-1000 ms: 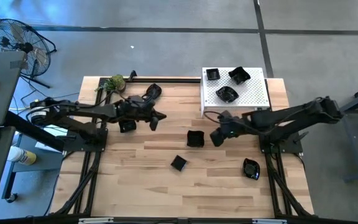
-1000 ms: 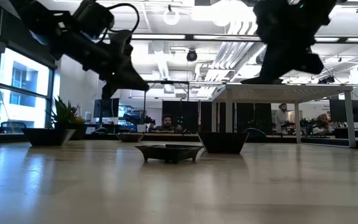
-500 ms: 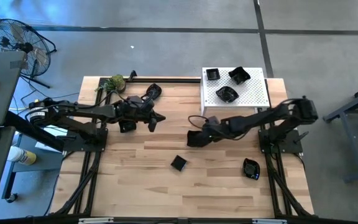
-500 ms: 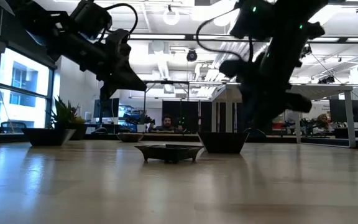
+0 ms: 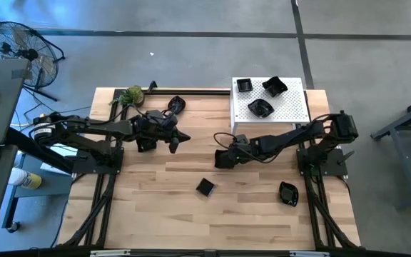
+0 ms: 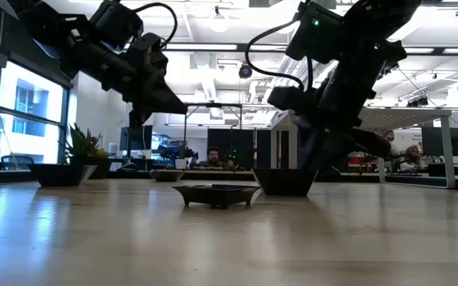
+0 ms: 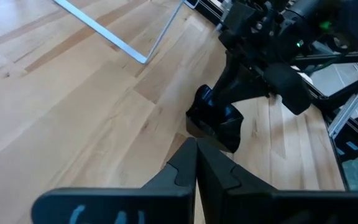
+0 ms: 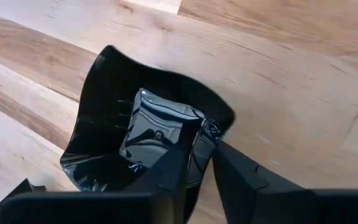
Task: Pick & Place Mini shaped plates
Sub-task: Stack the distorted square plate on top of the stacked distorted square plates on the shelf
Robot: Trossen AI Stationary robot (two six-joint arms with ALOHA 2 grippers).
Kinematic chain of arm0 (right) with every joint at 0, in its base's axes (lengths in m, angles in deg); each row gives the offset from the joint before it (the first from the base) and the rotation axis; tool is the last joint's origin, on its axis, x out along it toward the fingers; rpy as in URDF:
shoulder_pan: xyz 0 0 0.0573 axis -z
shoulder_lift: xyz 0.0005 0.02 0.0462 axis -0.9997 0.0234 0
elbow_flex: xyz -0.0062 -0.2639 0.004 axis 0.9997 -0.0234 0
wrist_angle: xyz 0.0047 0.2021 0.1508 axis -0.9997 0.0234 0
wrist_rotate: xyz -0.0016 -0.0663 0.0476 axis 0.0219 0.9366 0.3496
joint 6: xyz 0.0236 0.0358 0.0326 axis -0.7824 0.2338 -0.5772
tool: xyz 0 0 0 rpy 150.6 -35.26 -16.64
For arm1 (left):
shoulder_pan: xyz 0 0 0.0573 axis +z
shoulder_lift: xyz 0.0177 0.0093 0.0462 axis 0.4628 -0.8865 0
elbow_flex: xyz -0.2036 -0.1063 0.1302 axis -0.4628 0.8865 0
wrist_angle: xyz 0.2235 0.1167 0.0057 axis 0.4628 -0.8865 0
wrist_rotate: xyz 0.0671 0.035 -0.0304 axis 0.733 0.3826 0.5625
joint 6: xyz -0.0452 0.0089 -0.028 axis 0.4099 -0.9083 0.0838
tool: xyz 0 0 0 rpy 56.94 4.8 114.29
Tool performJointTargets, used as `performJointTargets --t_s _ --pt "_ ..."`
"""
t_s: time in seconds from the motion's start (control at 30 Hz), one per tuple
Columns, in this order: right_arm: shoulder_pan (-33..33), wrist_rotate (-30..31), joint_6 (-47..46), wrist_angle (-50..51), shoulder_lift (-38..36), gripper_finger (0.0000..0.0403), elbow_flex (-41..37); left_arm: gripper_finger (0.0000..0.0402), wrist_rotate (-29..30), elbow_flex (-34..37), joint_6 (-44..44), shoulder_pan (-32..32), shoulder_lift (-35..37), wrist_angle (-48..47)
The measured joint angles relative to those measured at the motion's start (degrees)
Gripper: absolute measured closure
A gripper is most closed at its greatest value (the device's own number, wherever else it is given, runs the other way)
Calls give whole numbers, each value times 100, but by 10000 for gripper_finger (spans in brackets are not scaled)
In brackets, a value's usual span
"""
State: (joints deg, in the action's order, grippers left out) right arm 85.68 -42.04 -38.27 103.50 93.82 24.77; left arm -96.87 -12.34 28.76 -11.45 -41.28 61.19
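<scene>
Mini shaped plates, small glossy black dishes, lie scattered on the wooden table. One squarish plate with a wavy rim (image 5: 225, 160) (image 8: 142, 124) rests by its base at the table's middle. My right gripper (image 5: 222, 157) (image 8: 205, 140) is down on it, shut on its rim. My left gripper (image 5: 183, 137) (image 7: 196, 155) hangs shut and empty above the table, left of that plate, pointing toward it. My right gripper pinches the plate's raised rim (image 8: 215, 126) at one corner, one finger (image 8: 180, 163) inside the dish and the other (image 8: 232, 168) outside. The fingers slant down from the table's right side. The plate's base still sits on the table (image 6: 285, 183).
A white perforated stand (image 5: 291, 107) at the back right carries three plates. Loose plates lie at the near middle (image 5: 205, 187), near right (image 5: 288, 193), far left (image 5: 175, 105) and under the left arm (image 5: 146, 145). A green leafy ball (image 5: 130, 95) sits at the far left.
My right gripper has come down and toward the table's left edge, from beside the white stand onto the middle plate, rolling as it went. The plate has stayed where it was.
</scene>
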Motion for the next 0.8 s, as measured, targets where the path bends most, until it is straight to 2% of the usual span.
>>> performJointTargets --t_s 0.2,0.43,0.6,0.7,0.8 --pt "0 1 -8 -4 -9 397 0 401 9 -2 -21 0 -2 0" --pt "0 16 -190 9 -357 391 0 401 20 -2 -78 0 -2 1" --pt "-3 226 -356 11 -1104 401 2 401 73 -2 -135 4 -2 2" --pt "-4 283 -230 97 -1550 395 13 401 137 -2 -196 4 -2 43" --pt "-2 273 4 366 -1665 383 17 401 181 -2 -278 7 -4 121"
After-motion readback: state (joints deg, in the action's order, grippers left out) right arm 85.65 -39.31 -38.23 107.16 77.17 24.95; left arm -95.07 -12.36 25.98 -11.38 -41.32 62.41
